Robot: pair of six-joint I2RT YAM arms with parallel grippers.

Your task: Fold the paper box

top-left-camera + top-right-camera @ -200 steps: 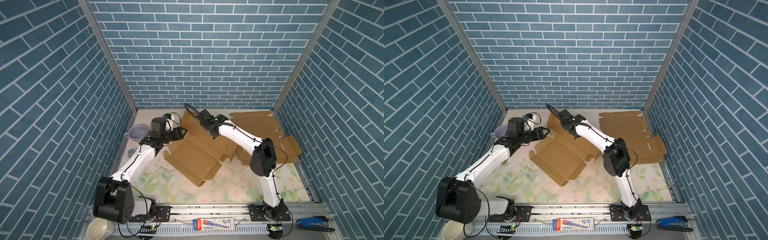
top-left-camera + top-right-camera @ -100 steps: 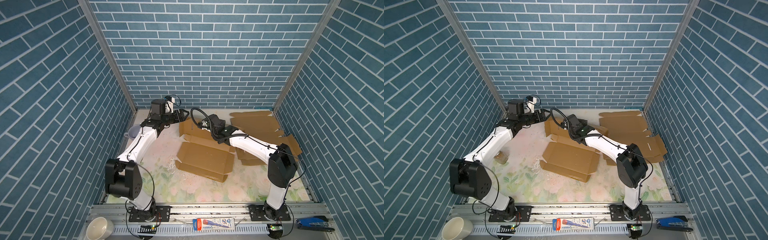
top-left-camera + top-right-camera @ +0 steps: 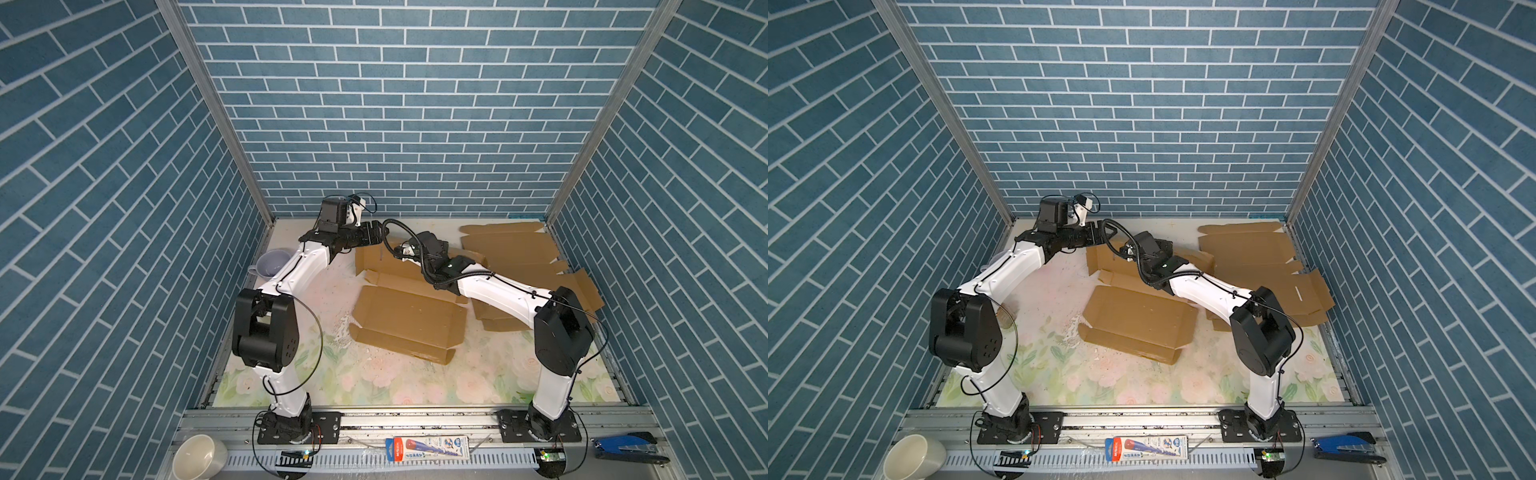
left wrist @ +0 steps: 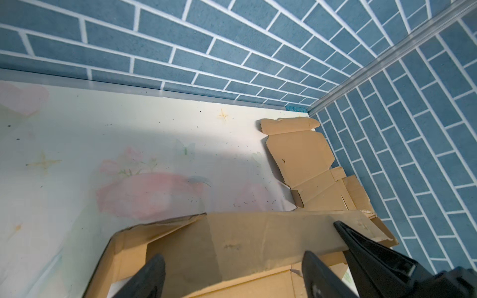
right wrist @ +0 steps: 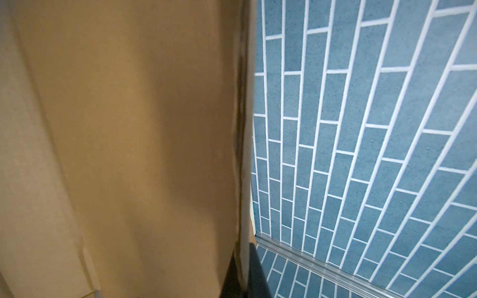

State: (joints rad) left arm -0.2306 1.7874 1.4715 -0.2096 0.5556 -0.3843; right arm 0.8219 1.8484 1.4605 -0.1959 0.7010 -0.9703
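- Lying near the middle of the floral counter in both top views, the paper box is seen partly folded. A broad panel is laid flat, and a rear flap is raised along its 12 o'clock side.
- The left gripper is placed at 11 o'clock of the box, by the flap's upper corner. The right gripper is set on the flap's top edge at 12 o'clock. From above, neither gripper's jaw state can be told.
- Spare flat cardboard sheets are stacked at 2 o'clock of the box, and a lavender mug is stood at 10 o'clock, beside the left arm.
- In the left wrist view, the left gripper is shown spread wide. The flap's edge runs across just beyond the fingers, and nothing is clamped between them. The spare sheets are seen against the side wall.
- In the right wrist view, half the frame is filled by the box's cardboard. Its edge is pinched between the closed fingers of the right gripper, with blue brick wall seen behind.
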